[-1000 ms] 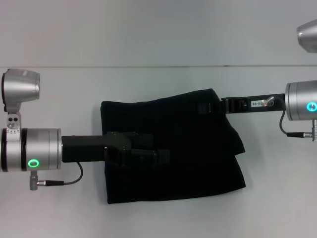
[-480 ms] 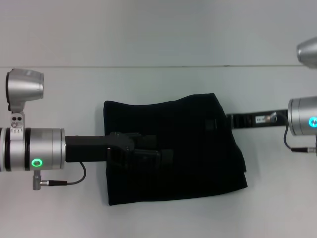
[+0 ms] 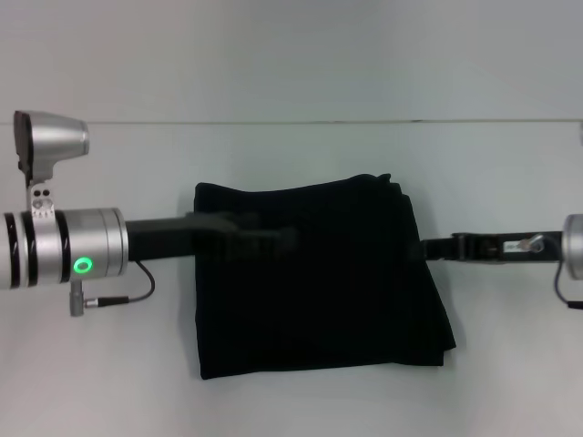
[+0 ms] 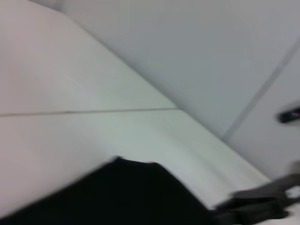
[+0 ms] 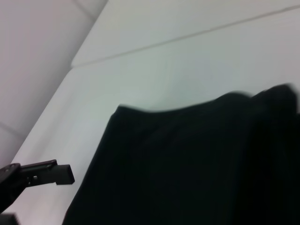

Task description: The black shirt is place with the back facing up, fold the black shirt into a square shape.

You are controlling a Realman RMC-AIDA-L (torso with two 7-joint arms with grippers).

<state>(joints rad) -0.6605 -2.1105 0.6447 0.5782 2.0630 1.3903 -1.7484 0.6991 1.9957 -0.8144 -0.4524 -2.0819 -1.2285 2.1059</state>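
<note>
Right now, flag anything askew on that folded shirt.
The black shirt is roughly square, but its edge nearest the right gripper bulges and slants outward. The left gripper lies over the shirt.

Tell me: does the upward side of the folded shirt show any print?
No: the black shirt is plain black on top, with no print visible. The head view shows it best.

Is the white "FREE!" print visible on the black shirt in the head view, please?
No, the black shirt shows only plain black fabric, folded into a rough square.

The black shirt (image 3: 319,282) lies folded (roughly square, plain side up).
</note>
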